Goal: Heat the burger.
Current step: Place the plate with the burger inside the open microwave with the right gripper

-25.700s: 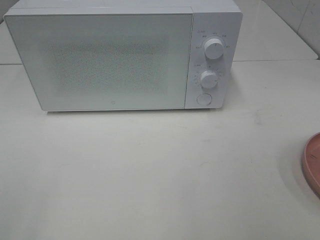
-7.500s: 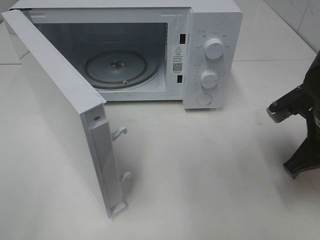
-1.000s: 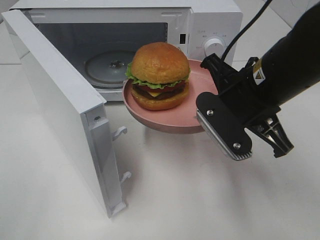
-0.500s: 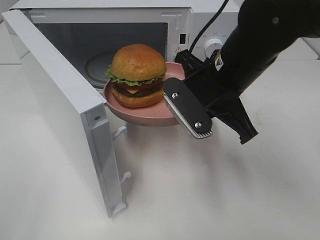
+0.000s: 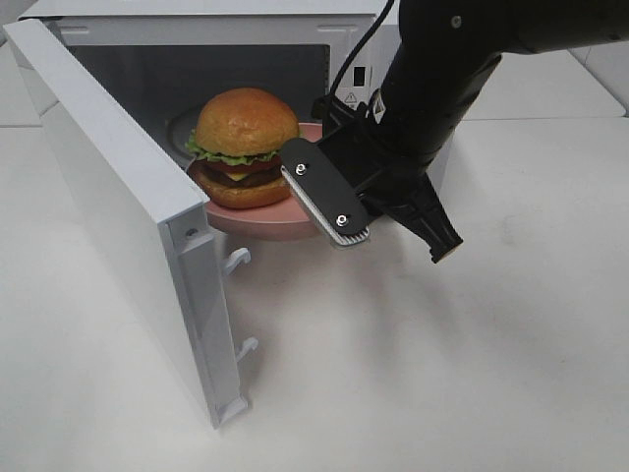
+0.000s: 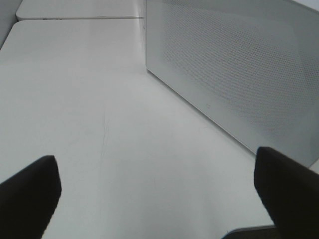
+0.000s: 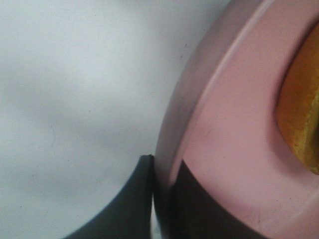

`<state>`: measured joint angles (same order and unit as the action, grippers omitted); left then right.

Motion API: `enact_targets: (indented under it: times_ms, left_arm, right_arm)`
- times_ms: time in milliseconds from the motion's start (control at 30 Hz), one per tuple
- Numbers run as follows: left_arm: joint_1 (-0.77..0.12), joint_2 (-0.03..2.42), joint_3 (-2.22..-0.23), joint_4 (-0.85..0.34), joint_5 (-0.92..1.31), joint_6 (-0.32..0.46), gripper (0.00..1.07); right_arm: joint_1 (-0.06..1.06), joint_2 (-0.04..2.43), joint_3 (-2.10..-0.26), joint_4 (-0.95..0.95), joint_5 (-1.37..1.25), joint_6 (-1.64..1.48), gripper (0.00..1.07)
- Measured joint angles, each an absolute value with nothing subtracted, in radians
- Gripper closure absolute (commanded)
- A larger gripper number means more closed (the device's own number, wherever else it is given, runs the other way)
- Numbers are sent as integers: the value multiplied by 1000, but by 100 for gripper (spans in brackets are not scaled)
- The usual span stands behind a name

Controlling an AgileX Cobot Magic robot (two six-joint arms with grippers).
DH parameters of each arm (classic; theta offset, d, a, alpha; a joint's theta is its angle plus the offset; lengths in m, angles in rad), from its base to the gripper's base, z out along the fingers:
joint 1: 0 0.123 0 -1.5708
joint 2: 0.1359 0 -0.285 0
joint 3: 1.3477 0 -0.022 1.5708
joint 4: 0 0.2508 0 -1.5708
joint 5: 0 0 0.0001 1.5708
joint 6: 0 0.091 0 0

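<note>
The burger (image 5: 244,143), with golden bun, lettuce, tomato and dark patty, sits on a round pink plate (image 5: 257,222). My right gripper (image 5: 316,187) is shut on the plate's right rim and holds it in the air at the mouth of the open microwave (image 5: 197,10), above the sill. In the right wrist view the gripper (image 7: 162,199) pinches the plate rim (image 7: 224,149), with the bun edge (image 7: 301,124) beside it. My left gripper (image 6: 159,199) is open and empty over the table, outside the door. It does not show in the exterior high view.
The microwave door (image 5: 118,197) stands swung open to the front left, its latch hooks (image 5: 236,261) pointing right. Its outer face shows in the left wrist view (image 6: 234,74). The glass turntable (image 5: 185,126) lies inside behind the burger. My right arm hides the control knobs.
My right gripper has carried the plate and burger leftward and back toward the microwave cavity. The door and the left gripper have not moved.
</note>
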<state>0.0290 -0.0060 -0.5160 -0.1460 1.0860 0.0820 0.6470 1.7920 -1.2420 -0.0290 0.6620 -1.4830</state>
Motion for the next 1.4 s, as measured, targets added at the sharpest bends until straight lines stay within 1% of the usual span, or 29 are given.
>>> enact_targets:
  times_ms: [667, 1100, 1367, 1400]
  left_arm:
    - [29, -6, -516, -146, 1086, 82, 9]
    - [29, -6, -516, -146, 1086, 82, 9]
    - [29, -6, -516, -146, 1086, 82, 9]
    - [29, -6, -516, -146, 1086, 82, 9]
  right_arm:
    - [661, 1931, -1429, -9, 633, -1445, 107]
    - [661, 2034, -1558, -45, 605, -1386, 107]
    - [658, 2118, -1667, -71, 616, -1324, 107]
    - [656, 2146, -1708, -84, 632, -1310, 107]
